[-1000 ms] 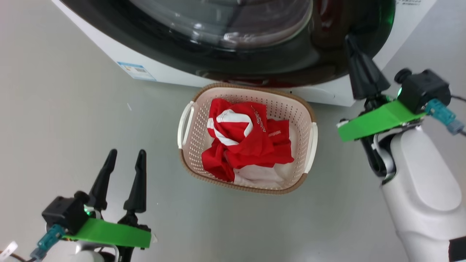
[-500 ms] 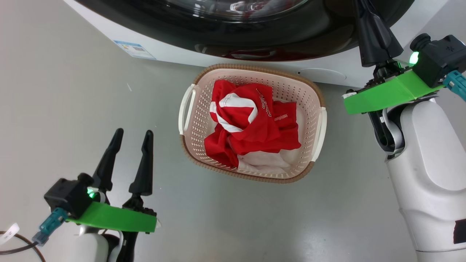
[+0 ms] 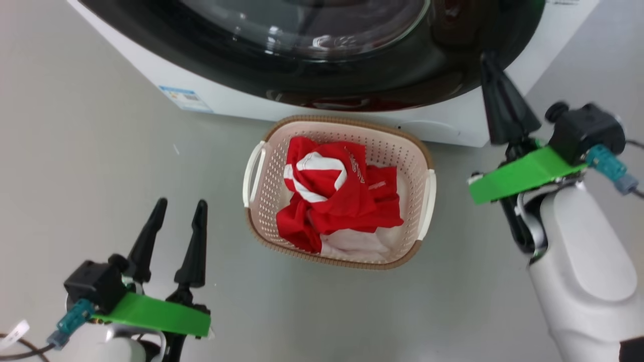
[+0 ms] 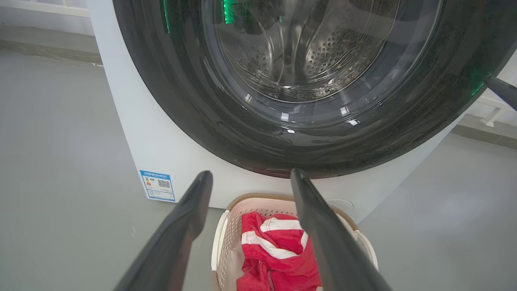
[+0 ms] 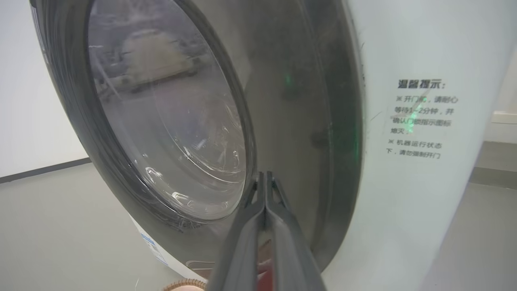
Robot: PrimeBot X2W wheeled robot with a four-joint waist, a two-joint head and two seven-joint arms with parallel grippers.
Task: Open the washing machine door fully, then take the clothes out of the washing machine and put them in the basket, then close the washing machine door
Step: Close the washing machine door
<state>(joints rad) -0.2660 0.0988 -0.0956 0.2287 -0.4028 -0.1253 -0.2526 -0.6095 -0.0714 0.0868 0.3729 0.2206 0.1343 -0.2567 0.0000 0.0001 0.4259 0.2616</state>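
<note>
The washing machine point(image 3: 226, 100) stands on the grey floor point(image 3: 100, 176), at the top of the head view. Its black round door point(image 3: 352, 85) lies flat against the white front. In the left wrist view the steel drum point(image 4: 307, 52) is visible through the glass of the door point(image 4: 181, 101); whether the door is latched, I cannot tell. A small blue sticker point(image 3: 183, 99) sits on the lower left corner of the front.

The basket point(image 3: 347, 120) stands on the floor just before the machine, under the lower edge of the door. The clothes point(image 3: 337, 201) lie inside it: a red heap with white trim on top, and white cloth under it at the near side.

The left gripper point(image 3: 181, 202) hangs over bare floor, to the left of the basket and apart from it. Its fingers are spread and hold nothing. In its own view this gripper point(image 4: 251, 173) points at the bottom of the door, with the basket point(image 4: 228, 242), the clothes point(image 4: 278, 258) and the sticker point(image 4: 158, 185) below.

The right gripper point(image 3: 485, 58) is raised at the right side of the door, fingers pressed together, nothing between them. In the right wrist view its tips point(image 5: 264, 173) are at the black ring of the door point(image 5: 307, 121), near the glass. Whether they touch it, I cannot tell. Beside the door, the white front point(image 5: 404, 182) carries a printed notice point(image 5: 420, 117).
</note>
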